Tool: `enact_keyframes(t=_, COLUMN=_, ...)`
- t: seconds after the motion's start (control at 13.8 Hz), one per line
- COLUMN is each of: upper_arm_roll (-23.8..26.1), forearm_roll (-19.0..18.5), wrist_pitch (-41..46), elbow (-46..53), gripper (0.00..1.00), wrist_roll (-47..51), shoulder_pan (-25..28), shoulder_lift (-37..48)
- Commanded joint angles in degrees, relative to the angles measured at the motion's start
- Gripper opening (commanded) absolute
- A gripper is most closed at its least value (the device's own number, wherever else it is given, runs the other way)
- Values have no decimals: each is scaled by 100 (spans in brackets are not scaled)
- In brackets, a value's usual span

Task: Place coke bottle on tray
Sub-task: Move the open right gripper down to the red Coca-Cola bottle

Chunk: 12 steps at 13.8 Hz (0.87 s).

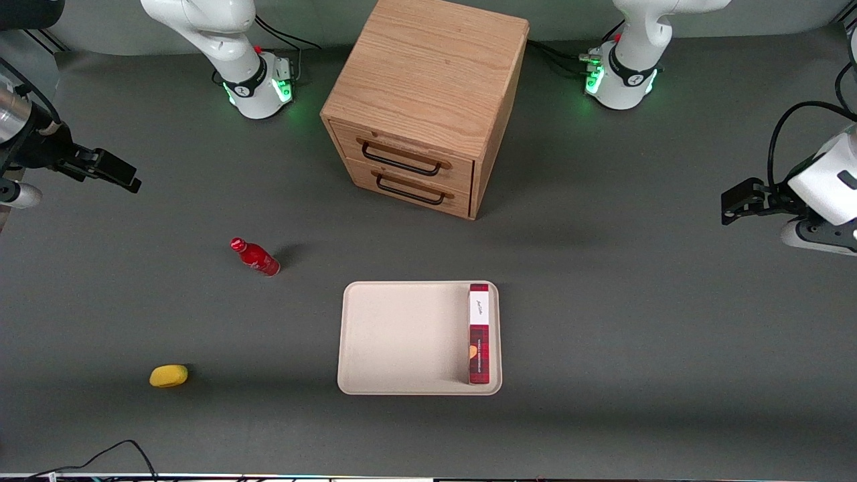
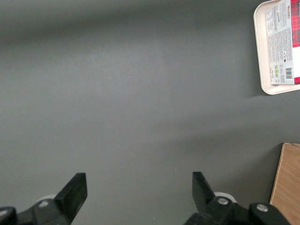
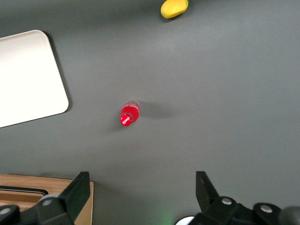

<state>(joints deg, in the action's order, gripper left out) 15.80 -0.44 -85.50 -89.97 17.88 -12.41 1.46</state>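
Bottle (image 1: 255, 257): small, glossy red, red cap, narrow neck; standing on the grey table (image 1: 602, 321), left of centre in the front view.
Bottle seen from the wrist (image 3: 130, 113): viewed from above, cap toward the camera, a soft shadow beside it.
Bottle's place: apart from the tray, toward the working arm's end of the table; farther from the front camera than the yellow lump; touched by nothing.
Tray (image 1: 402, 338): flat, beige, rounded corners, low rim; lower centre of the front view.
Box (image 1: 479, 333): long, red plaid with a white end, lying in the tray along one short rim.
Yellow lump (image 1: 168, 376): small oval, lower left of the front view.
Cabinet (image 1: 423, 100): wooden, two drawers with dark handles, upper centre.
Gripper (image 3: 140, 197): raised above the table at the left of the front view, well apart from the bottle; fingers spread wide, holding nothing.
Count: one bottle, one tray, one box, one yellow lump, one cabinet.
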Motion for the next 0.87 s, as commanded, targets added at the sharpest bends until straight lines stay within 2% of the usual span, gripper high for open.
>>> enact_keyframes(t=0.0, upper_arm_roll=-25, forearm_roll=132, wrist_pitch=260, elbow=226, gripper=100, wrist_roll=40, shoulder_pan=98, shoulder_lift=-146)
enact_keyframes(t=0.22, upper_arm_roll=-7, forearm_roll=202, wrist_pitch=262, elbow=77, gripper=100, wrist_roll=23, shoulder_pan=107, shoulder_lift=-198)
enact_keyframes(t=0.29, upper_arm_roll=-7, forearm_roll=489, wrist_pitch=122, elbow=-193, gripper=100, wrist_roll=5, shoulder_pan=98, shoulder_lift=-216)
enact_keyframes(t=0.43, upper_arm_roll=45, forearm_roll=624, wrist_pitch=-744, elbow=-1017, gripper=100, wrist_roll=57, shoulder_pan=142, shoulder_lift=-234)
enact_keyframes(t=0.65, upper_arm_roll=186, forearm_roll=606, wrist_pitch=-2335, elbow=-2179, gripper=100, wrist_roll=119, shoulder_pan=274, shoulder_lift=-303)
enact_keyframes(t=0.8, upper_arm_roll=195, forearm_roll=510, wrist_pitch=-2979, elbow=-2541, gripper=100, wrist_roll=119, shoulder_pan=291, shoulder_lift=-531)
